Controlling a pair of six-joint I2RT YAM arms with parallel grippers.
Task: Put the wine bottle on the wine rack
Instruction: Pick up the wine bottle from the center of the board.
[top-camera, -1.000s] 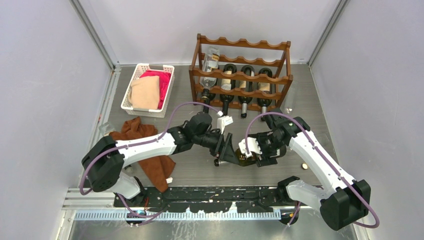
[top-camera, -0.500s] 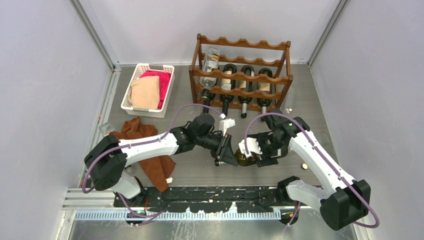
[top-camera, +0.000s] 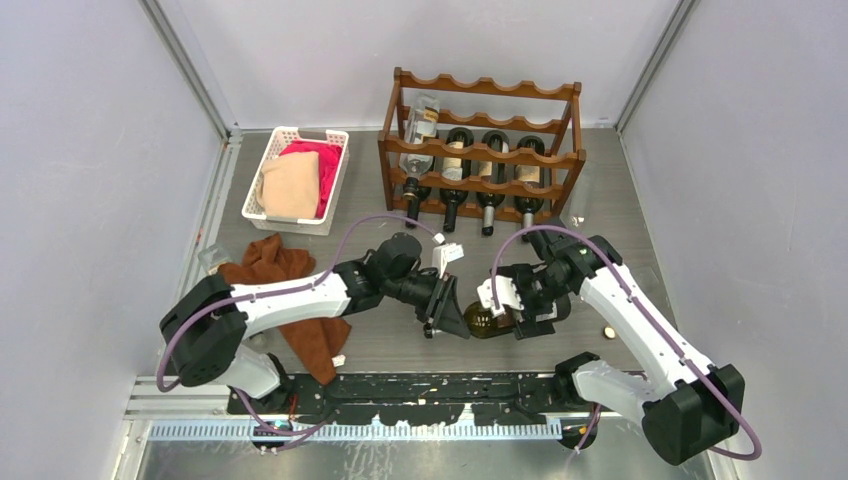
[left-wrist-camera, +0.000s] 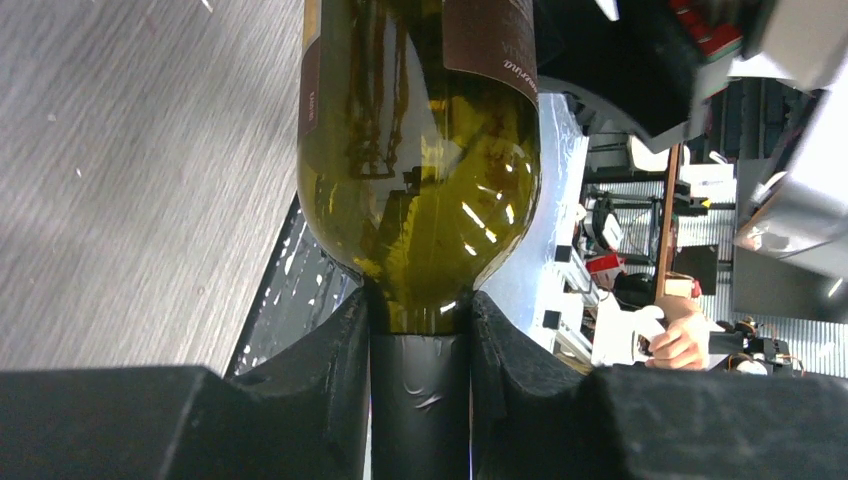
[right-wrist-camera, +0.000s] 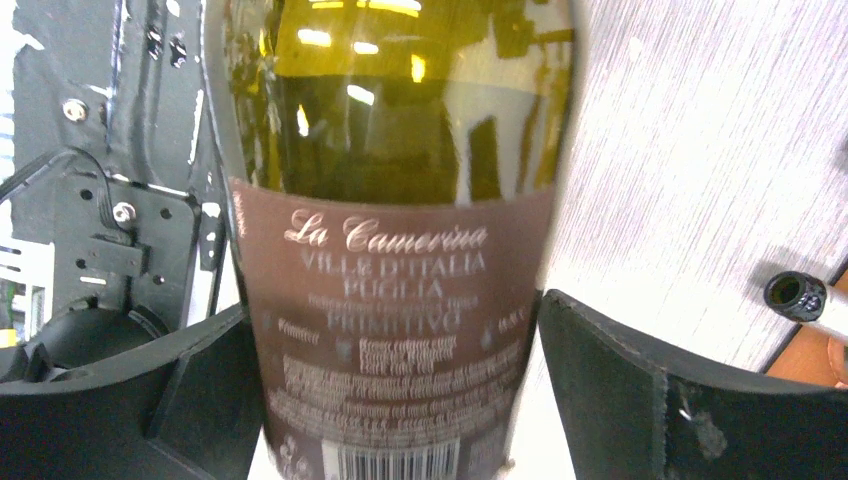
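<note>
wine bottle (top-camera: 487, 322) lies crosswise, neck in left jaws, seemingly level.

The olive-green glass wine bottle (left-wrist-camera: 420, 150) carries a brown label (right-wrist-camera: 390, 330), and the scalloped wooden wine rack (top-camera: 487, 88) is reddish-brown.

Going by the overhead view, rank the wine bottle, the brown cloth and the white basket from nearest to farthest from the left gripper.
1. The wine bottle: held up above the table in front, its neck clamped in the left gripper.
2. The brown cloth: on the table, off to the gripper's left.
3. The white basket: at the back left of the table.
</note>
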